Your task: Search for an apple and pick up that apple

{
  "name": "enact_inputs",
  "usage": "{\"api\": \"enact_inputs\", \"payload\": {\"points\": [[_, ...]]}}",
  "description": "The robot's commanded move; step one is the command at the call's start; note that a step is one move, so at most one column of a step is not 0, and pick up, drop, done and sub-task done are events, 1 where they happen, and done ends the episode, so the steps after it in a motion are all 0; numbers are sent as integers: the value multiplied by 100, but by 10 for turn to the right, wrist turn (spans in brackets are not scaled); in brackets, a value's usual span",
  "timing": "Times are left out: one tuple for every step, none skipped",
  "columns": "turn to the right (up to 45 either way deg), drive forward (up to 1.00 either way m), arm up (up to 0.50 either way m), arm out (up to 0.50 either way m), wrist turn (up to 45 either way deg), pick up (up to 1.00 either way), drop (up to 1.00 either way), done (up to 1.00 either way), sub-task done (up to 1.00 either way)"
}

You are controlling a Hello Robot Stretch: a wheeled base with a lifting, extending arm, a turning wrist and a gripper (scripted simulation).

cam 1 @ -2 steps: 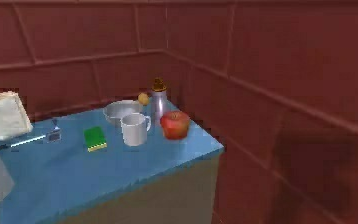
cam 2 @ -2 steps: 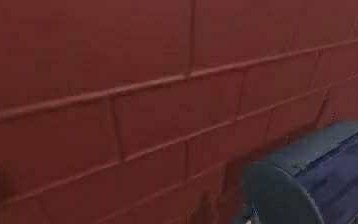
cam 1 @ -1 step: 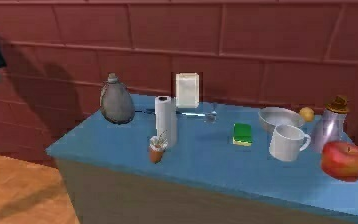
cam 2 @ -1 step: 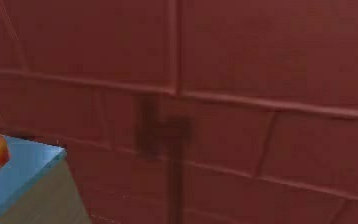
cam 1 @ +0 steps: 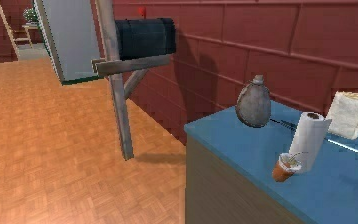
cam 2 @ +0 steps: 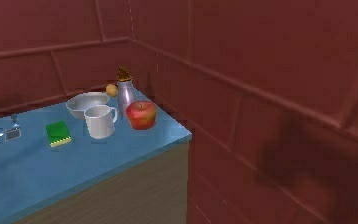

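A red apple (cam 2: 140,114) with a yellowish patch stands near the right corner of a blue countertop (cam 2: 107,160) in the arm side view. Beside it to the left is a white mug (cam 2: 101,122). Behind the apple stands a small grey bottle (cam 2: 126,92) with a brown top, with a small orange-yellow round thing (cam 2: 112,89) next to it.
A grey bowl (cam 2: 85,102), a green sponge (cam 2: 57,134) and a metal item (cam 2: 2,130) lie on the counter. In the forward view a blue counter (cam 1: 237,135) carries a grey flask (cam 1: 253,101), paper roll (cam 1: 308,135) and book (cam 1: 349,112); a mailbox (cam 1: 145,38) on a post (cam 1: 120,110) stands on orange floor. Red brick walls surround.
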Motion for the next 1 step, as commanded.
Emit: {"api": "enact_inputs", "payload": {"points": [[0,0,50,0,0,0,0,0,0]]}}
